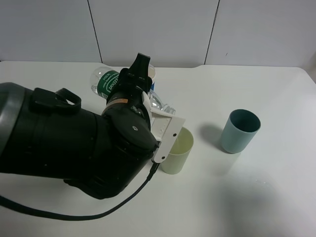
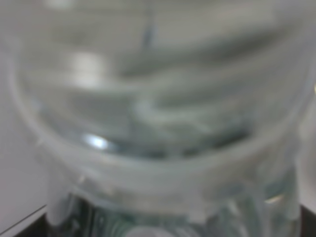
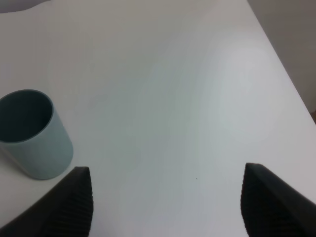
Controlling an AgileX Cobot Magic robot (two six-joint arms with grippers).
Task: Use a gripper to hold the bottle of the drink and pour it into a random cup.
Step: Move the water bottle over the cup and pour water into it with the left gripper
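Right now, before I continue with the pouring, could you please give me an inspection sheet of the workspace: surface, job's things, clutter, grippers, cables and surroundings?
Surface: white table; no spill seen.
Job's things: bottle tilted, neck pointing down toward the pale yellow-green cup, which stands upright; the bottle mouth shows just above the white bracket.
Clutter: teal cup upright, apart to the right; another cup mostly hidden behind the left gripper.
Grippers: left gripper shut on the bottle; right gripper open, holding nothing.
Cables: black cable trails from the left arm over the table.
Surroundings: white wall panels; nothing else seen.
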